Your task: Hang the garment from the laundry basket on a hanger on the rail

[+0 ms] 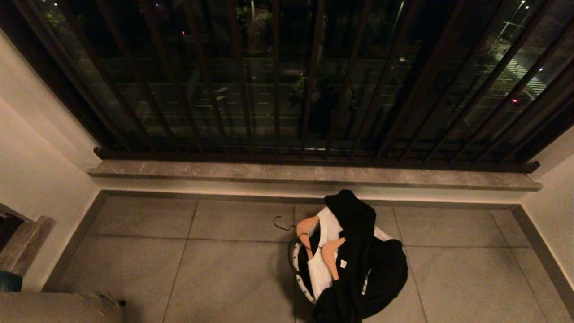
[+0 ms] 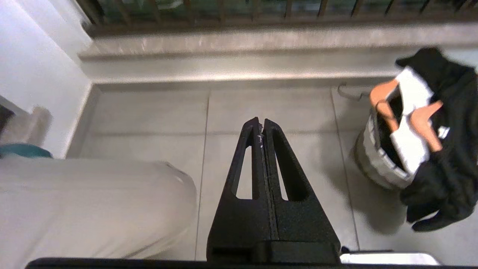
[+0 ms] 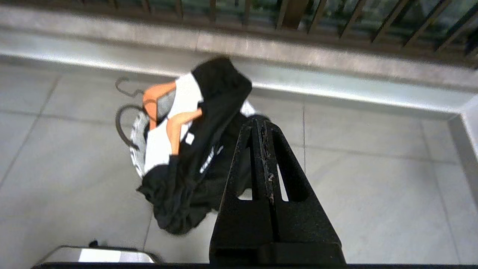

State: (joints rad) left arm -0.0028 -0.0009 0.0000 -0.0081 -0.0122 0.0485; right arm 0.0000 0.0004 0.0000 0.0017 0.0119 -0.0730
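Observation:
The laundry basket stands on the tiled floor below the window sill, its black-and-white rim showing on one side. A black garment is draped over it and spills past the rim onto the floor; white cloth lies under it. A wooden hanger with a dark wire hook rests in the basket. The rail is out of view. My left gripper is shut and empty above bare floor, away from the basket. My right gripper is shut and empty, above the floor beside the garment.
A dark barred window railing fills the far side above a stone sill. White walls close both sides. A pale cushioned seat and a wooden-edged piece lie at the near left.

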